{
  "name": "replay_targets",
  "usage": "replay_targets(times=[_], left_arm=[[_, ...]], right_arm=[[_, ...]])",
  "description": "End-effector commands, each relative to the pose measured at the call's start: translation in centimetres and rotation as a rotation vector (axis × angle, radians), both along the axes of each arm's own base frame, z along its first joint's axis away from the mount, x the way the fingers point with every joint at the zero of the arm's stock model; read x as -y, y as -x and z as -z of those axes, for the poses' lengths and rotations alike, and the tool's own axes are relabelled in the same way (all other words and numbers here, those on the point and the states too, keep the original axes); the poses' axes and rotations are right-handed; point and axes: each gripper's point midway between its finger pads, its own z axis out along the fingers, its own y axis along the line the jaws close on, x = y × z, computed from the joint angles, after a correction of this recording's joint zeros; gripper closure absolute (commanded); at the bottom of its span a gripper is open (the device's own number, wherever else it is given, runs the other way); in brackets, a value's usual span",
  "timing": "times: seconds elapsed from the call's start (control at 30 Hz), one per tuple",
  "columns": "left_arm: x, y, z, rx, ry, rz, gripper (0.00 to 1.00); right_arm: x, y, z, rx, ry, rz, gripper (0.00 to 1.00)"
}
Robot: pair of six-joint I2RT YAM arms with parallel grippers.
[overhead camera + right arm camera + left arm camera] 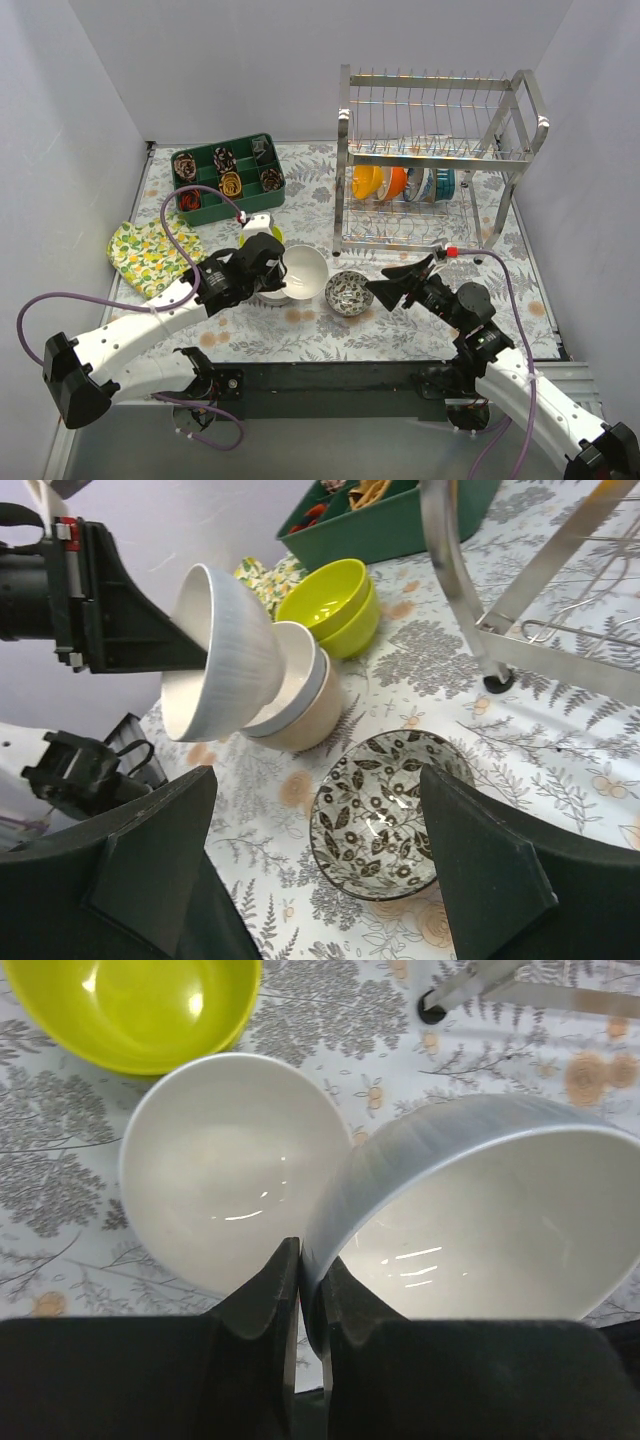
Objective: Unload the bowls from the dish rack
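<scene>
White bowl pinched in left claw; right claw spread apart.
Two lime-green bowls, one floral bowl on bench.

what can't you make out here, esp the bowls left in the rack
Top view: the bowls in the dish rack overlap behind its wires, so their count is unclear.
Top view: the green tray holds items too small to identify.
Left wrist view: the lime-green bowl is cut off by the top edge.
Right wrist view: the frame edge cuts off part of the rack.

Orange bowls stand in the dish rack; a white bowl hangs tilted.
</scene>
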Motion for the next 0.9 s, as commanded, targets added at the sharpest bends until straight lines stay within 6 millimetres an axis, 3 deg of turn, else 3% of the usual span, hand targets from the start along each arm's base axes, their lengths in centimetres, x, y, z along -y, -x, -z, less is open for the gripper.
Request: replay_targets(times=[0.0, 0.17, 0.37, 0.63, 0.7, 0.87], left_arm=[[-3.2, -0.3, -0.8, -0.01, -0.119, -0.079, 1.0], [-5.5, -0.9, 0.0, -0.054, -0.203, -0.142, 1.0], [-6.6, -1.8, 1.0, -0.068, -0.257, -0.171, 0.99], [-6.3, -2.0, 2.8, -0.094, -0.273, -0.147, 0.67], [-6.3, -2.0, 2.9, -0.094, -0.268, -0.147, 0.56], [-6.4, -2.1, 2.4, -0.07, -0.25, -0.149, 0.41]], right_arm=[[1.2, -1.3, -0.4, 0.05, 0.093, 0.088, 0.09], [1.4, -1.3, 0.0, 0.046, 0.11, 0.093, 0.09], [1.4, -1.3, 0.4, 0.041, 0.117, 0.093, 0.09], [1.8, -1.6, 0.6, 0.05, 0.144, 0.113, 0.09], [1.9, -1.6, 0.7, 0.049, 0.153, 0.117, 0.09], [2.5, -2.3, 0.3, 0.071, 0.198, 0.158, 0.09]])
